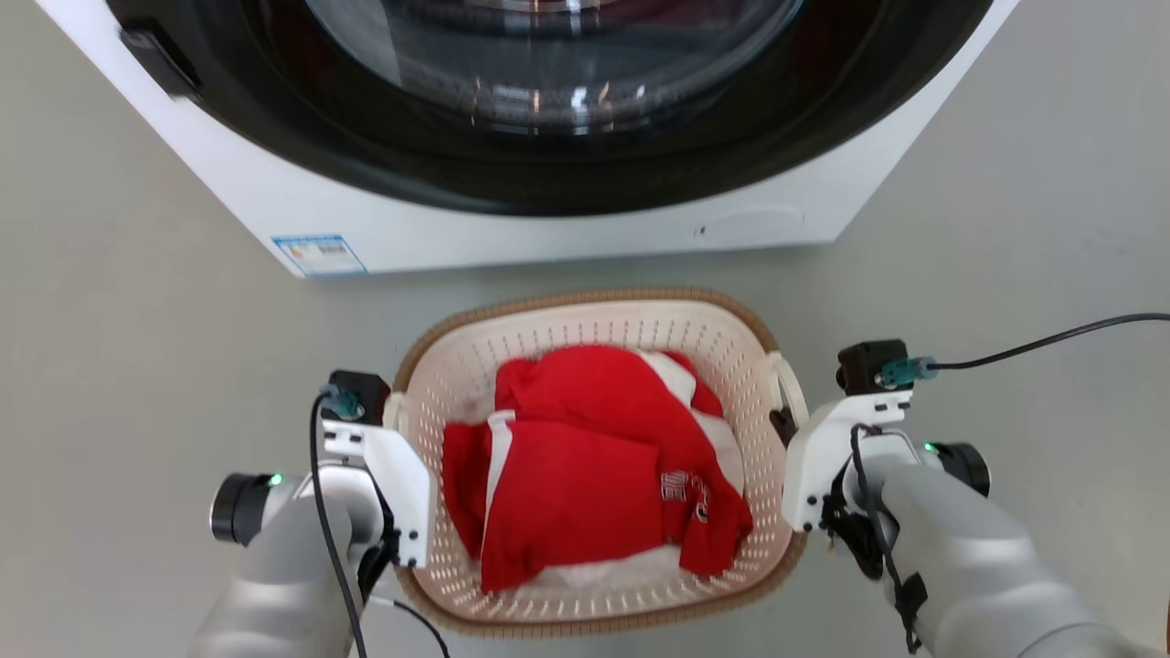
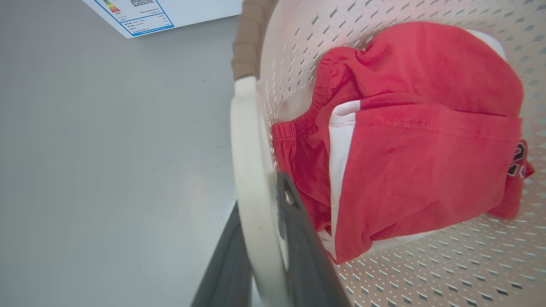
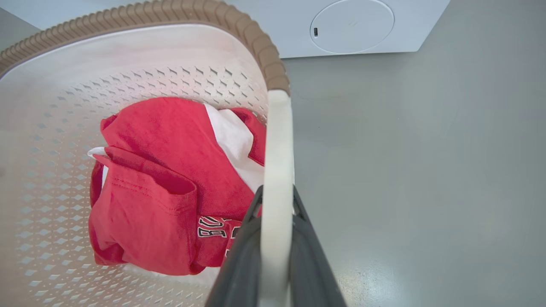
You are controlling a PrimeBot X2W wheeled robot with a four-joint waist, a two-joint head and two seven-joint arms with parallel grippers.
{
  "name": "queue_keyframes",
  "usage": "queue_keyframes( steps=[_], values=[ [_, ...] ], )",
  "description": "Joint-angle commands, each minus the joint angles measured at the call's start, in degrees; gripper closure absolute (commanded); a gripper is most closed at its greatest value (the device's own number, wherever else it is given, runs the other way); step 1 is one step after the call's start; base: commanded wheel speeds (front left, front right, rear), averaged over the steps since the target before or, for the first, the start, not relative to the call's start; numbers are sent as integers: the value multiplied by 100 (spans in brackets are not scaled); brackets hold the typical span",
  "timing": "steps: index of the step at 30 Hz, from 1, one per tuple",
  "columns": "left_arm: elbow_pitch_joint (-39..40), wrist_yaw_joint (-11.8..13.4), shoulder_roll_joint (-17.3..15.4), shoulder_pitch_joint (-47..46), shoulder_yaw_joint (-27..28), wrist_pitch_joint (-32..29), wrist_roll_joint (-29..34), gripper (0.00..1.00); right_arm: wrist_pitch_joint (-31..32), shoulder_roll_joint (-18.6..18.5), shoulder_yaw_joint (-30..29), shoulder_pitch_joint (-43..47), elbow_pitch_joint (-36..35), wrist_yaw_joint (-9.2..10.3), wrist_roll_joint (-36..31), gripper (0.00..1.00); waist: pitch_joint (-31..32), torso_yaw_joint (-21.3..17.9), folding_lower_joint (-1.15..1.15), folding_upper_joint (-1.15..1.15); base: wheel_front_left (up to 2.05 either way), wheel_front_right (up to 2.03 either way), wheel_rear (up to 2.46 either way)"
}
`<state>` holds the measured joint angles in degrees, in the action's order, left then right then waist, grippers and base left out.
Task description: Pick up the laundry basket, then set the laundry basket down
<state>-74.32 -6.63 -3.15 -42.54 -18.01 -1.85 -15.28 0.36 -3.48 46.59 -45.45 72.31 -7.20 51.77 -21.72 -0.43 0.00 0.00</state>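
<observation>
L gripper (image 2: 260,200), R gripper (image 3: 277,192) pinch laundry basket (image 1: 585,299) handles; washer (image 1: 548,233) near far rim

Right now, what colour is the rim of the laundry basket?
Brown, woven-look. The laundry basket's rim shows best in the right wrist view.

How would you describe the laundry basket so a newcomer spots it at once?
Find the big white washer with the dark round door; directly in front of it is the laundry basket. It is cream, perforated, brown-rimmed, holds red and white clothes, and is far smaller than the washer.
</observation>
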Motion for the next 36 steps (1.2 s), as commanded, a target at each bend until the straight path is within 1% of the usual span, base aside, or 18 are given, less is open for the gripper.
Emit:
queue_keyframes(
  steps=[1,9,14,23,28,36],
  values=[
    [37,-67,-122,176,28,-45,-52,100,22,36,90,152,-88,-29,55,100,371,5,0,0,0,0,0],
    [37,-82,-81,610,-149,-134,-202,100,348,0,258,464,-179,-29,262,100,1033,-1,0,0,0,0,0],
    [122,-84,-26,837,-445,-399,-446,100,576,-12,368,677,-241,-29,402,100,1432,-12,0,0,0,0,0],
    [231,-85,-14,1169,-882,-699,-764,100,856,-26,551,962,-314,-29,579,100,2021,-31,0,0,0,0,0],
    [361,-85,-46,1299,-1128,-883,-1011,100,962,-40,663,1057,-391,-29,671,100,2198,-50,0,0,0,0,0],
    [534,-85,-139,1338,-1483,-1055,-1347,100,1135,-82,805,1095,-480,-29,832,100,2311,-75,0,0,0,0,0]
  ],
)
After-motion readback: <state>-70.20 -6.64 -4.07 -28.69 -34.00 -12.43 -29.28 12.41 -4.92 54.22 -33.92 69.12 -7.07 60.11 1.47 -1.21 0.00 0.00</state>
